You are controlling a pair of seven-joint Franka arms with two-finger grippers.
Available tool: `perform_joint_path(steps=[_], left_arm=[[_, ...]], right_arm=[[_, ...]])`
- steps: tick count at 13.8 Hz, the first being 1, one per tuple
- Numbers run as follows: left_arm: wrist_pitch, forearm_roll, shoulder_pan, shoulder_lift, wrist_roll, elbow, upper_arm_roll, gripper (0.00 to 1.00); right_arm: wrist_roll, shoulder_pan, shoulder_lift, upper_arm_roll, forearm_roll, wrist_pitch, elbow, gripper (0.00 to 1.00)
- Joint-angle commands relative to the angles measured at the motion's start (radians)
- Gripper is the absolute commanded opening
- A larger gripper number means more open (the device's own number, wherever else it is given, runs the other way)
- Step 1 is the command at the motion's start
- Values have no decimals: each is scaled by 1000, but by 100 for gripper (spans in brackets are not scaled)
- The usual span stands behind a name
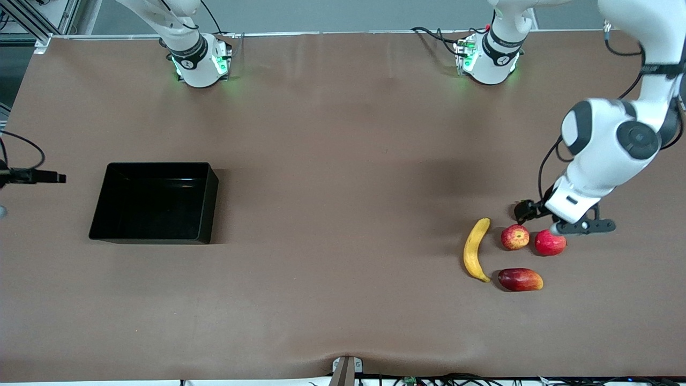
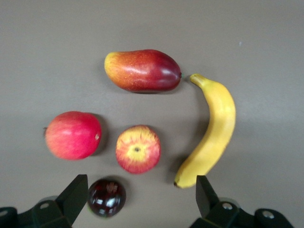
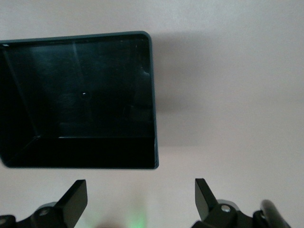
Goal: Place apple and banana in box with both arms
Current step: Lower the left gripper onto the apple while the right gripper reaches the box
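The apple (image 1: pixel 515 237), red streaked with yellow, lies between the banana (image 1: pixel 474 249) and a plain red round fruit (image 1: pixel 550 243), toward the left arm's end of the table. My left gripper (image 1: pixel 530 212) is open and empty, well above the table near the apple. In the left wrist view the apple (image 2: pixel 137 148) and the banana (image 2: pixel 211 130) lie just past the open left gripper (image 2: pixel 141 197). The black box (image 1: pixel 150 236) stands empty toward the right arm's end. My right gripper (image 3: pixel 141 199) is open and empty, partly in the front view at its left edge, with the box (image 3: pixel 153 95) ahead of it.
A red-and-yellow mango-like fruit (image 1: pixel 520 279) lies nearer the front camera than the apple. A small dark glossy round fruit (image 2: pixel 107 197) sits on the table close to one left finger (image 2: pixel 76 192). My right gripper hangs above the table beside the box.
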Motion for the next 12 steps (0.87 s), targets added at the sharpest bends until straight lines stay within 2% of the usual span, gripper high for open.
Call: perform_joint_path(steps=[1,4,7,8,11,12], left_arm=[[80,17,14,100,21,36,-2,100],[144,17,14,171,21,42,0,100],[181,17,14,208,21,42,0,100],[181,17,16,214,21,42,0,100],[181,20,22,216,21,30,0,100],[181,40,25,216,21,27,0,100]], right_arm=[[-15,-12,59,16,6,56,-37,100],[-99,-3,119,19,3,146,-53,100],[-140,-2,134,19,3,280,-132,98],[-141,-6,134,21,6,303,-152,91],[-169,-6,136,21,6,317,-162,33],[-170,-10,136,21,6,319,-171,24]])
